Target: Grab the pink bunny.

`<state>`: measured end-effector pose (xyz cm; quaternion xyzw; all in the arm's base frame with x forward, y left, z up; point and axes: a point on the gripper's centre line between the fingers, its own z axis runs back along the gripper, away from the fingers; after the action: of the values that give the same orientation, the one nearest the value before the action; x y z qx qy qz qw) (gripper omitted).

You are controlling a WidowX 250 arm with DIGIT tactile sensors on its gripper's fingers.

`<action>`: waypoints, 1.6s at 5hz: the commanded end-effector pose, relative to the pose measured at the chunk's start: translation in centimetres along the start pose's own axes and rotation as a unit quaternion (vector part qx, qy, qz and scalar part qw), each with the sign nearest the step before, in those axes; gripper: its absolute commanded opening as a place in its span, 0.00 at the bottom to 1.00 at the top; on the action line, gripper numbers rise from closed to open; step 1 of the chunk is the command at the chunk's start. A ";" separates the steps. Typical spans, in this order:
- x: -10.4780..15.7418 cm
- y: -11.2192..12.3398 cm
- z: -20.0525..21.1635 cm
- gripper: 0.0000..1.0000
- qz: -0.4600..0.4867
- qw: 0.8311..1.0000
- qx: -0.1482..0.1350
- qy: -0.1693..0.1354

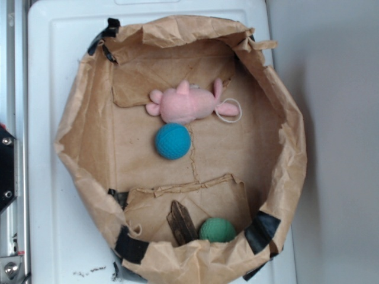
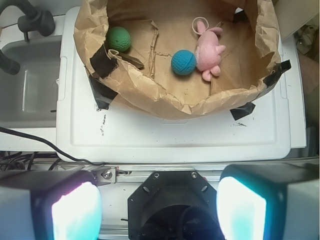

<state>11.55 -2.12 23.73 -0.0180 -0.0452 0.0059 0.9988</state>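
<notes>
Bunny-grabbing has not begun: the gripper (image 2: 159, 207) hangs empty, fingers (image 2: 75, 210) spread wide, well short of the paper basket (image 2: 165, 97). Inside lies the bunny (image 2: 209, 50), touching the blue ball (image 2: 183, 62). Next, reach in above it and descend.

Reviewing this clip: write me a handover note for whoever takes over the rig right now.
Gripper: open, empty, pulled back outside the paper-bag bin, above the white surface's near edge.
Pink bunny: lying on its side on the bin floor, white string loop at one end, touching the blue crocheted ball.
Green ball: apart, by the bin wall next to a dark wood scrap.
Done: nothing; bunny ungrasped.
Left: move over the bin, descend on the bunny's body clear of the blue ball, close, lift.
</notes>
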 end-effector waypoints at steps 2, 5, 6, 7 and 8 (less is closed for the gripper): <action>1.5 0.3 -0.3 1.00 0.029 1.000 0.000 -0.008; 2.9 1.0 -0.7 1.00 0.067 0.997 0.018 -0.023; 2.5 0.4 -1.1 1.00 0.054 0.998 0.025 -0.016; 2.5 0.4 -1.1 1.00 0.054 0.998 0.025 -0.016; 2.5 0.4 -1.1 1.00 0.054 0.998 0.025 -0.016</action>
<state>14.01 -1.72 22.45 0.0045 -0.0529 0.0642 0.9965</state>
